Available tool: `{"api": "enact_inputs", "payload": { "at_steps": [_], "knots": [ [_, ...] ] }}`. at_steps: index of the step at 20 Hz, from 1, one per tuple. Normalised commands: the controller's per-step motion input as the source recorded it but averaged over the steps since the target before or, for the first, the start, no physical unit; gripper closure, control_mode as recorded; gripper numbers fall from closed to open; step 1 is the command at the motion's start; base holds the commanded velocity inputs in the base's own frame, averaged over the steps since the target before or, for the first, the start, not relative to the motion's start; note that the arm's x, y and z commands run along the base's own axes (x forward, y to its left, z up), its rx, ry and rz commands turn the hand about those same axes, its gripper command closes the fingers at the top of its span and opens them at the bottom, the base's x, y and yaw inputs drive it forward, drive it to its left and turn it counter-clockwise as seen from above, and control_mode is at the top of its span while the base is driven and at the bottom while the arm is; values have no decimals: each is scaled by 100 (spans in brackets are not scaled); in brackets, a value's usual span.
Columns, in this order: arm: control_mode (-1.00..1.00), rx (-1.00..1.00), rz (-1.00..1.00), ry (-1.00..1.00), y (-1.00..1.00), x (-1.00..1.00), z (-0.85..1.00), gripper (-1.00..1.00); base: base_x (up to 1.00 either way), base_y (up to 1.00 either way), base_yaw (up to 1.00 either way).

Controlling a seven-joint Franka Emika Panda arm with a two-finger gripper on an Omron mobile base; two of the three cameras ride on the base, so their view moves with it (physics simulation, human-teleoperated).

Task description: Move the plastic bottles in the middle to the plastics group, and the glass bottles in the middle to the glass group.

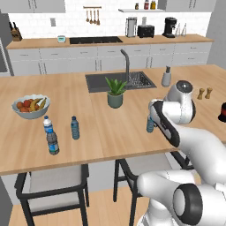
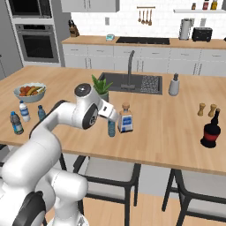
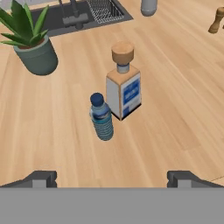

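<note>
A small blue-capped plastic bottle point(image 3: 102, 118) with a ribbed translucent blue body stands upright in the middle of the island point(image 2: 111, 128) point(image 1: 150, 125). Right beside it stands a square glass bottle point(image 3: 124, 85) point(image 2: 126, 118) with a cork stopper and a blue label. My gripper point(image 3: 111, 178) is open, hovering above and short of the plastic bottle, with nothing between its fingers. The plastics group point(image 1: 53, 134) point(image 2: 24, 115), three blue-capped bottles, stands near the island's left end. A dark glass bottle point(image 2: 211, 130) with a red label stands at the right.
A potted plant point(image 3: 34, 46) point(image 1: 115, 93) stands by the sink point(image 1: 119, 81). A fruit bowl point(image 1: 30, 106) sits behind the plastics group. Two wooden shakers point(image 2: 207, 109) and a grey dispenser point(image 2: 174, 84) are at the right. Stools stand under the island's front edge.
</note>
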Motion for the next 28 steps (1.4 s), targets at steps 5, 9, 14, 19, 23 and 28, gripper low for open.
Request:
{"api": "enact_inputs", "payload": {
  "at_steps": [5, 9, 14, 19, 23, 28],
  "knots": [
    [-100, 1, 1, 0, 2, 18, -3, -100, 0, 0, 0],
    [-100, 0, 0, 0, 3, 21, -22, -100, 0, 0, 0],
    [-100, 0, 0, 0, 5, 18, -17, -100, 0, 0, 0],
    [-100, 0, 1, 0, 1, 12, -25, -100, 0, 0, 0],
    [-100, 0, 1, 0, 0, 18, -31, -100, 0, 0, 0],
    [-100, 0, 1, 0, 1, 22, -14, -100, 0, 0, 0]
  ]
}}
